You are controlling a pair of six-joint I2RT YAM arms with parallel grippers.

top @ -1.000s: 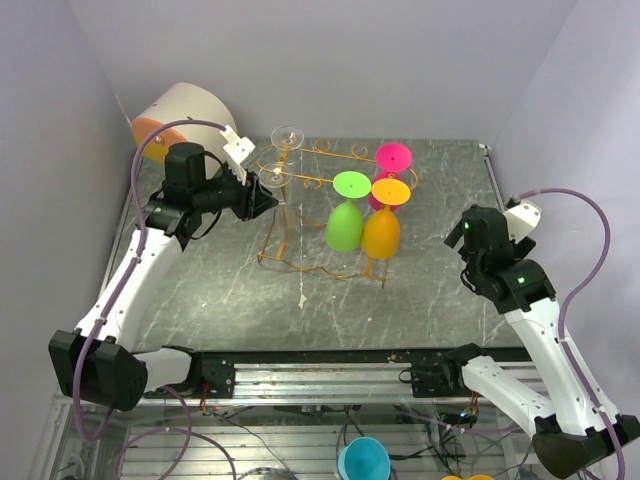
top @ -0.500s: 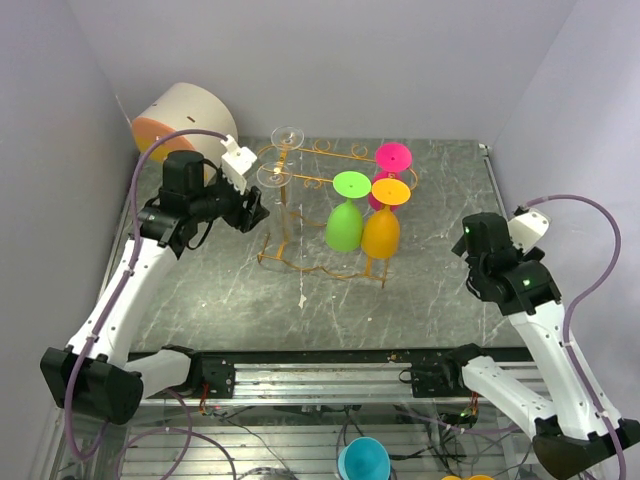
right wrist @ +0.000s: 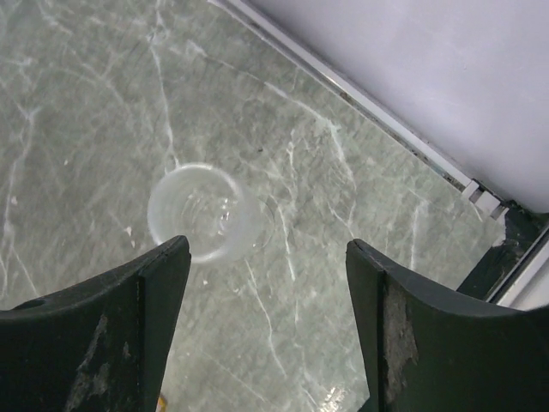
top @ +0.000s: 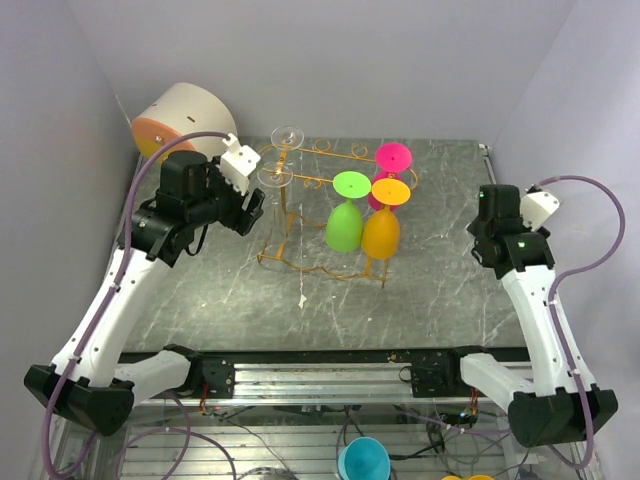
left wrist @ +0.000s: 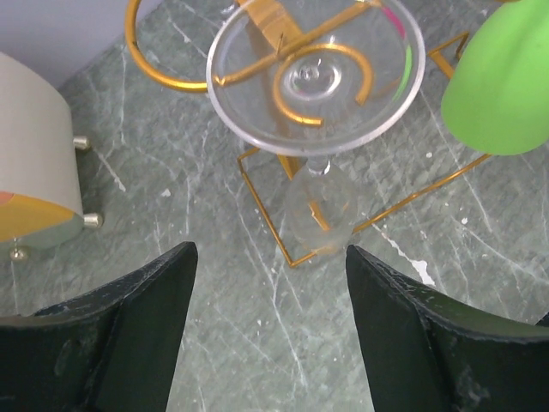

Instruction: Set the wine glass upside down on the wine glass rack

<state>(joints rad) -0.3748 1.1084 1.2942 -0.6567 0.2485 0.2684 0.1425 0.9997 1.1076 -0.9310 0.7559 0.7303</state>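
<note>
The golden wire wine glass rack (top: 330, 153) stands at the table's back middle. A clear wine glass (top: 275, 177) hangs upside down at the rack's left end, and a second clear one (top: 288, 135) hangs behind it. In the left wrist view that glass (left wrist: 316, 77) hangs from a rack loop (left wrist: 171, 84), foot up and bowl down. My left gripper (top: 253, 206) is open and empty (left wrist: 269, 251), just left of it and apart from it. My right gripper (top: 487, 222) is open and empty (right wrist: 266, 247) above another clear glass (right wrist: 206, 213) standing upright on the table.
Green (top: 344, 225), orange (top: 381, 230) and pink (top: 392, 157) glasses hang upside down on the rack's right half. A round cream drum with an orange face (top: 185, 110) sits at the back left, also in the left wrist view (left wrist: 30, 172). Walls enclose the grey marble table (top: 300, 310).
My left gripper has drawn back left from the hanging clear glass, which stays on the rack. My right arm has swung right and toward the back.
</note>
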